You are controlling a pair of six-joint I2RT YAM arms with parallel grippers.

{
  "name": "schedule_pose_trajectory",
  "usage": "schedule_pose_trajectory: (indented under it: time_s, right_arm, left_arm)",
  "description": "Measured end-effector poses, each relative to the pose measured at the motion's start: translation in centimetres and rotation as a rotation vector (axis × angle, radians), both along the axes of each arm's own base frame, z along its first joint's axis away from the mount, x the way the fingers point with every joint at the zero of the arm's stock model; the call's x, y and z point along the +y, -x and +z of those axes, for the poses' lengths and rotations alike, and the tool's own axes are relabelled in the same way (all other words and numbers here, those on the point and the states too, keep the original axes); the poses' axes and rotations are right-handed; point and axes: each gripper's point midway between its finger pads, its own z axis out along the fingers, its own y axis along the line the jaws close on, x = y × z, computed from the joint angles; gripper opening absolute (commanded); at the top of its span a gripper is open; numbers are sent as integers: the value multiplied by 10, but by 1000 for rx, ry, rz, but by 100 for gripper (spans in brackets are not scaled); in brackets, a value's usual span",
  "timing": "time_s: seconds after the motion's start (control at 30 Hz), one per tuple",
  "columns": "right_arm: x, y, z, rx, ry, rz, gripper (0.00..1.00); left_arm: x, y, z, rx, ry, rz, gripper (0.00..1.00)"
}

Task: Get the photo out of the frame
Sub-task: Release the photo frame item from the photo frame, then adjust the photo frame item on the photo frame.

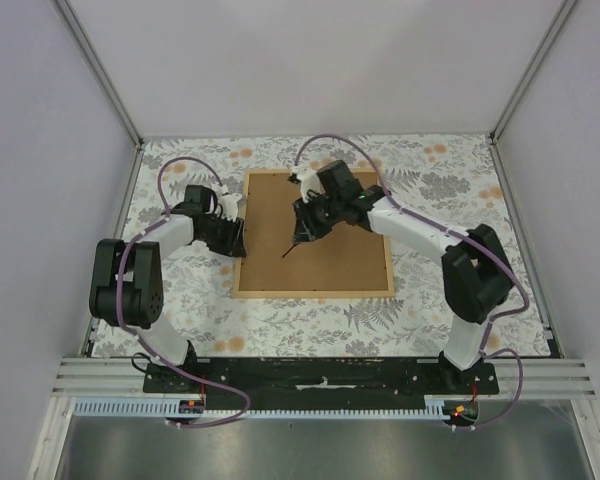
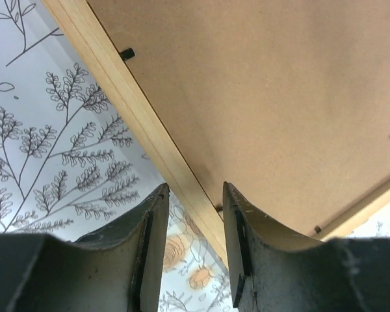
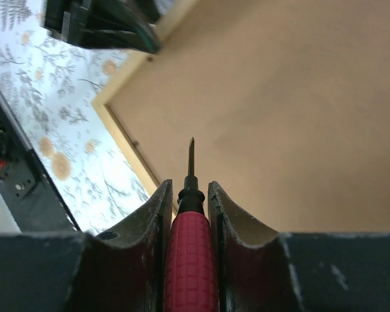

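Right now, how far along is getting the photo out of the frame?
Done: frame lies face down, right gripper holds a red screwdriver. In hand: its tip aims at the backing board; left gripper open over the frame's edge. Left: clips, board, photo, which isn't visible.

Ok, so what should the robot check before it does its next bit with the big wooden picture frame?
1. Light-tan wooden picture frame lies face down, brown backing board on top: ok.
2. Right gripper is shut on the red-handled screwdriver: ok.
3. Screwdriver tip sits at a small black tab: not ok; it points over bare board.
4. Left gripper steadies the frame: not ok; its jaws stand open on either side of the wooden edge.
5. Tabs are turned clear of the board: cannot tell.
6. Photo is free to lift: cannot tell; it is hidden under the board.
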Motion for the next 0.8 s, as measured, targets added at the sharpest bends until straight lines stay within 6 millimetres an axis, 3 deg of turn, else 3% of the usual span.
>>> schedule_pose_trajectory:
  time_s: [0.1,0.2,0.3,0.4,0.57,0.8]
  right_arm:
    - [-44,-8,14,-61,0,-45,0]
    - [-67,-9,12,-103,17,-63,0]
    - [-74,-7,-9,-96,51,-65,0]
    - [-77,-7,-30,-60,76,-66,0]
    - [-77,-15,-29,-79,63,-77,0]
    - [-79,-19,-30,-80,56,-83,0]
  left_arm:
    - [1,3,11,3,-7,-5,45]
    - [-1,-1,27,-18,-18,-21,45]
    - [-4,-5,36,-39,-48,-33,46]
    - [-6,1,30,-18,-95,-46,47]
    - [-6,9,9,51,-157,-59,48]
    - [0,7,8,46,-199,-41,49]
